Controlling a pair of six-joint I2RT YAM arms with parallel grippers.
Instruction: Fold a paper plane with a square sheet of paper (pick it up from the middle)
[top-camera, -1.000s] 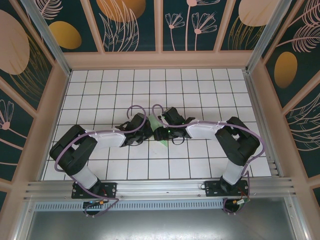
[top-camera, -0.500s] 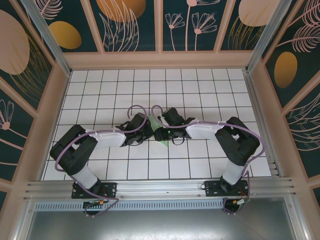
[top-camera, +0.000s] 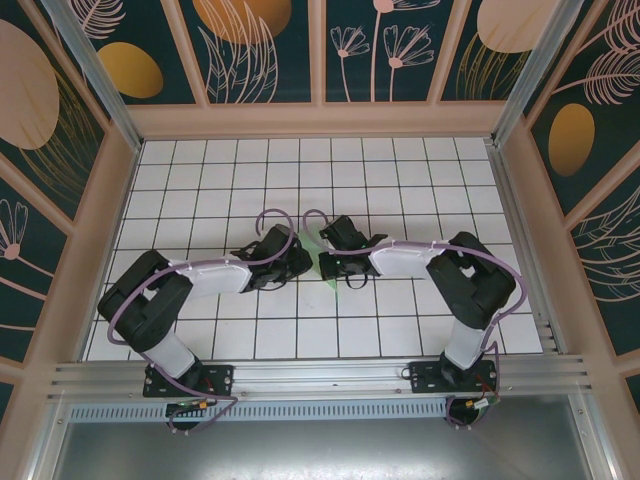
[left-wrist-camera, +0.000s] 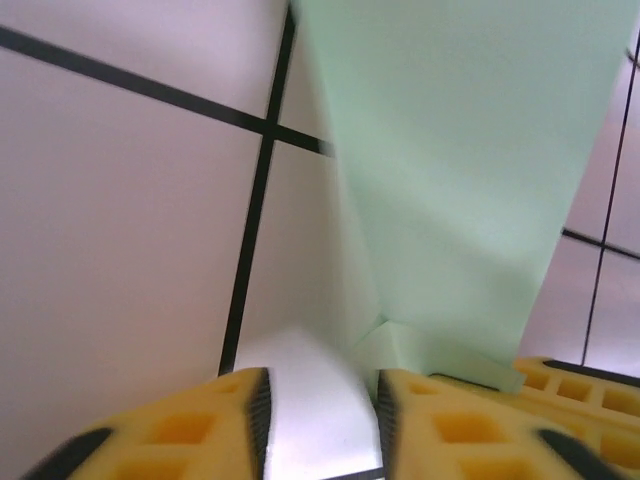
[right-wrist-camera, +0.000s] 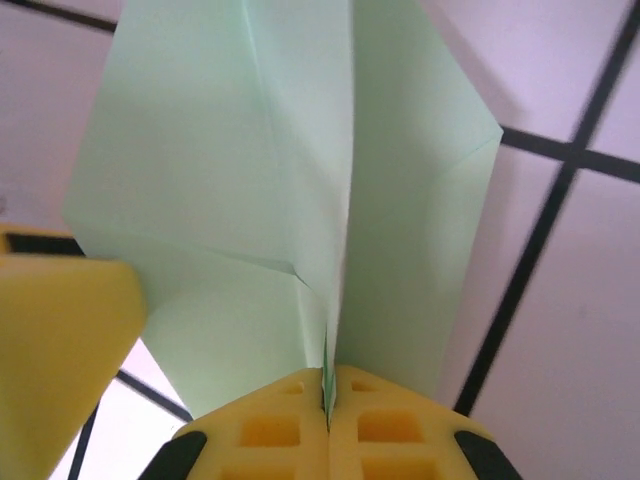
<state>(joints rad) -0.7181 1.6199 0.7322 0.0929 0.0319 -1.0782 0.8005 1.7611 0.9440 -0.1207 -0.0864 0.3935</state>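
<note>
While the right gripper (right-wrist-camera: 326, 390) clamps the folded paper (right-wrist-camera: 250, 170) at the middle of the table (top-camera: 200, 180) and the left gripper (left-wrist-camera: 320, 390) waits, jaws apart, just beside it, the right should hold firm so the left regrips cleanly.

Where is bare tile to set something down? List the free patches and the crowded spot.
Free: far tile rows below the back wall; near rows by the front rail. Crowded: centre, where left gripper and right gripper meet at the paper.
</note>
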